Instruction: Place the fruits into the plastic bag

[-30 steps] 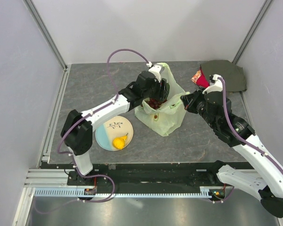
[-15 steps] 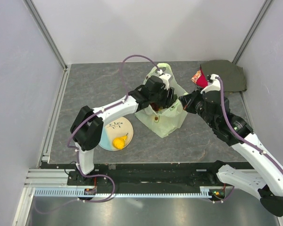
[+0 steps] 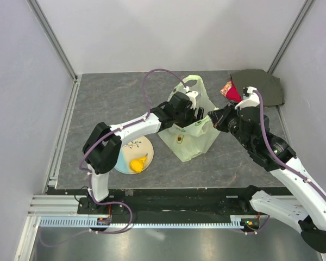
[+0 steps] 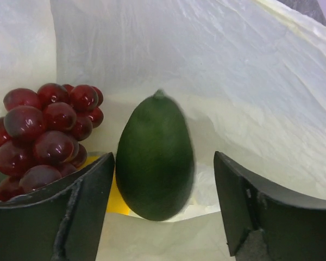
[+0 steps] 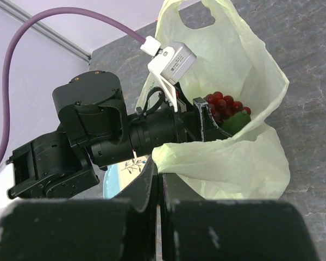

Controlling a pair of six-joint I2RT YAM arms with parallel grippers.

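My pincer (image 5: pixel 158 171) is clamped on the bag's (image 5: pixel 244 163) near rim. The bag's loop handle (image 5: pixel 165 19) points toward the tabletop's (image 5: pixel 309 65) far edge. The left gripper (image 5: pixel 205 122) reaches into the mouth, beside red grapes (image 5: pixel 223 103) and what looks like an avocado (image 5: pixel 236 120).

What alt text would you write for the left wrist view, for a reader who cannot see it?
A green avocado sits inside the pale plastic bag, between the open fingers of the left tool. A bunch of dark red grapes lies beside it, on the picture's left.
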